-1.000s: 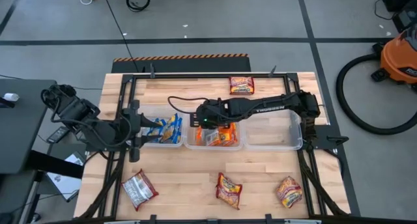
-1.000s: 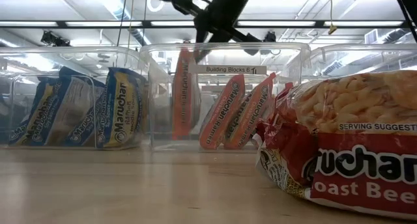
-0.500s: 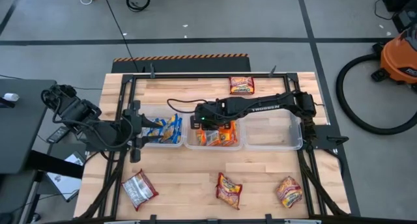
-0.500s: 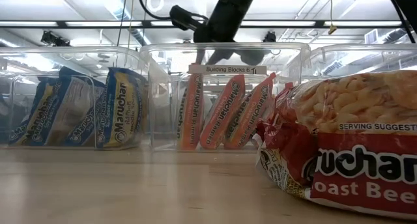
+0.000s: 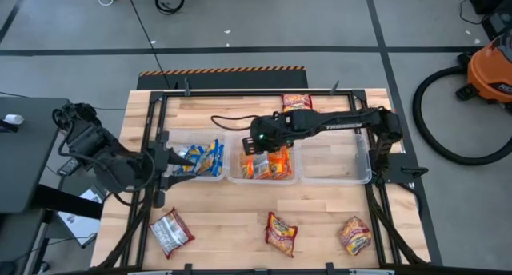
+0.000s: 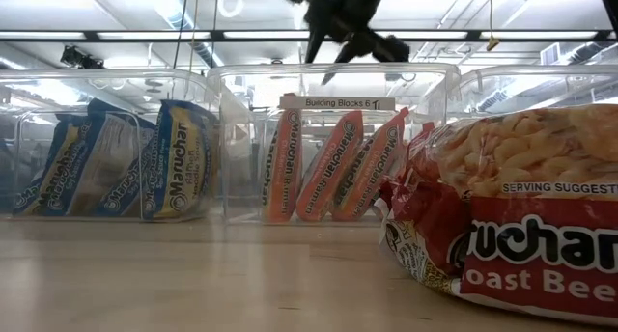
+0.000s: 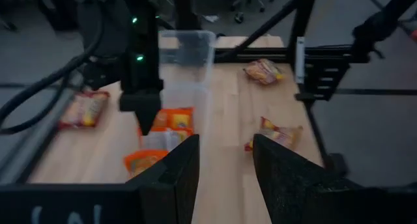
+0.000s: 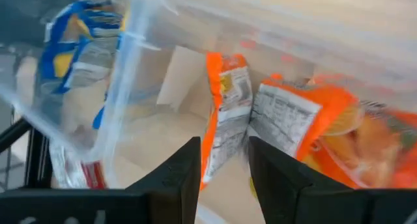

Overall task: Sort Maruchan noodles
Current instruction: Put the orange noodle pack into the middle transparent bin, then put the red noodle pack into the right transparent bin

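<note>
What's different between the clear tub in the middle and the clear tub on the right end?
The middle tub holds orange noodle packets standing on edge; the right tub looks empty. The right gripper hangs over the middle tub with its fingers apart, holding nothing; no gripper is over the right tub. The middle tub has a neighbour on each side; the right tub ends the row. Both are clear rectangular bins of like size, side by side.
</note>
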Available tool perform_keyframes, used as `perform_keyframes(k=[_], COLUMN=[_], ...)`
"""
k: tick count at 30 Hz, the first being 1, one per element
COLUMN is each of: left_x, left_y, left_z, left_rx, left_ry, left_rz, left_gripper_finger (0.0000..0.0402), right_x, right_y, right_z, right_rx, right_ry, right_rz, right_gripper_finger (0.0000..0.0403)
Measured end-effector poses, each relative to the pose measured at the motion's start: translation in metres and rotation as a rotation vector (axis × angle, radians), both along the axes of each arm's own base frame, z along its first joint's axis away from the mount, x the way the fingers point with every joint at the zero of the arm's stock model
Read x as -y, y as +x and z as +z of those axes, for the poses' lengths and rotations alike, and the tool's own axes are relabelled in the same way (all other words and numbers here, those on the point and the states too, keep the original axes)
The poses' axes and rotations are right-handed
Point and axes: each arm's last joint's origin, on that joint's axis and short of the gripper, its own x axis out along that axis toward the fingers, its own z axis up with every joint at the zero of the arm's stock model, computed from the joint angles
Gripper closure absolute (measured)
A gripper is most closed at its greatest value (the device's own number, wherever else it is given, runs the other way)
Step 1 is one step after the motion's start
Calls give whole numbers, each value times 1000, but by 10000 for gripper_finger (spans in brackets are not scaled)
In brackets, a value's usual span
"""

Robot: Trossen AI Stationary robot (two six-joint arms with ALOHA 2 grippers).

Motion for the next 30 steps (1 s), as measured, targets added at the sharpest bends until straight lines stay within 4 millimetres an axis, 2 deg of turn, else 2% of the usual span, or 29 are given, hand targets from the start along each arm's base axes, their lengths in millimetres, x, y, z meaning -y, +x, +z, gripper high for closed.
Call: perform_keyframes(k=[8,11,16,24,30], left_x=[-6,-7,-4,-3,-2], left_y=[1,3,3,3,2], left_z=[0,-2,-4,-4,-5], left_rx=[37,20,-20,-31,-48], left_ry=[111,108,55,31,-35], left_rz=[135,142,52,29,14], left_gripper_finger=[253,253,253,253,253], right_x=[16,32,63,112,141], right_y=[-29,-45,-72,-115,-139], right_z=[40,52,65,56,30], right_rx=[72,57,-11,-346,-454], right_ry=[-108,-167,-246,-289,-277], right_rz=[39,34,62,-60,-154], right_gripper_finger=[270,270,270,256,253])
